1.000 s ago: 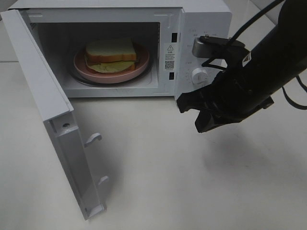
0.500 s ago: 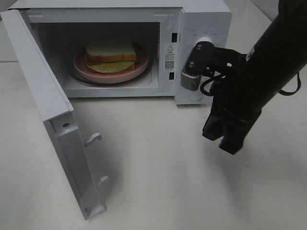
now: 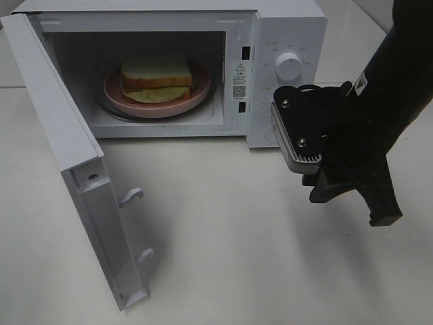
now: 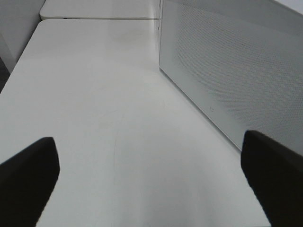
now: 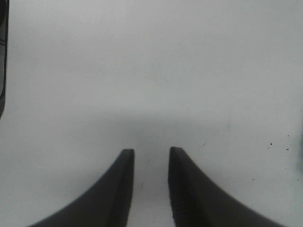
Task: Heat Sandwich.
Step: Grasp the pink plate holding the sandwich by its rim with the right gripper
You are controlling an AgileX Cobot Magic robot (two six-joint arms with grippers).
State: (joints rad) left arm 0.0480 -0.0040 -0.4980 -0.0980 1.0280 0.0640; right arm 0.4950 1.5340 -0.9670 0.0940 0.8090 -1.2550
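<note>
The sandwich, two white bread slices with tan crust and pale yellow-green filling, lies on a round pink plate inside the open white microwave. My right gripper hangs over the bare table in front of the microwave's control panel, to the right of the cavity and well apart from the sandwich. In the right wrist view my right gripper is empty, its jaws a little apart over the table. My left gripper is wide open and empty beside the door's outer face. It does not show in the exterior high view.
The microwave door stands swung out to the left toward the front, with two latch hooks on its edge. An upper knob is on the control panel. White tabletop lies in front.
My right arm has pulled back from the control panel toward the front right. Its gripper has turned from pointing left to pointing down at the table. The upper knob is uncovered now.
</note>
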